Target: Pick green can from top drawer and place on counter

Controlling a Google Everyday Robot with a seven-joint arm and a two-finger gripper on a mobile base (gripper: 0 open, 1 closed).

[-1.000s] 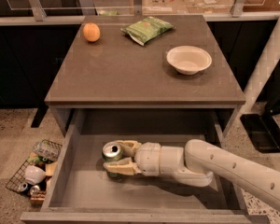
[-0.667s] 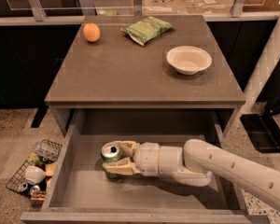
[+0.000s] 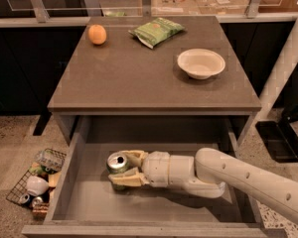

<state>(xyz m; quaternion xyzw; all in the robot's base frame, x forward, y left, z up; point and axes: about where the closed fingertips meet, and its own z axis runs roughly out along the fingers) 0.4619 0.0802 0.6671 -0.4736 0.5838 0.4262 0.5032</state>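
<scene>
The green can [image 3: 117, 163], green with a silver top and pull-tab, stands upright in the left-middle of the open top drawer [image 3: 84, 202]. My gripper [image 3: 123, 167] reaches in from the right, low inside the drawer. Its two cream fingers [image 3: 125, 179] lie one on the far side and one on the near side of the can, closed against it. The can still seems to rest on the drawer floor. The counter [image 3: 139, 78] lies above and behind the drawer.
On the counter are an orange fruit [image 3: 97, 34] at the far left, a flat green snack bag [image 3: 156, 31] at the far middle and a white bowl [image 3: 201, 63] at the right. A wire basket of trash [image 3: 37, 182] sits on the floor left of the drawer.
The can has shifted slightly left with the gripper around it. The fingers look closer on the can.
</scene>
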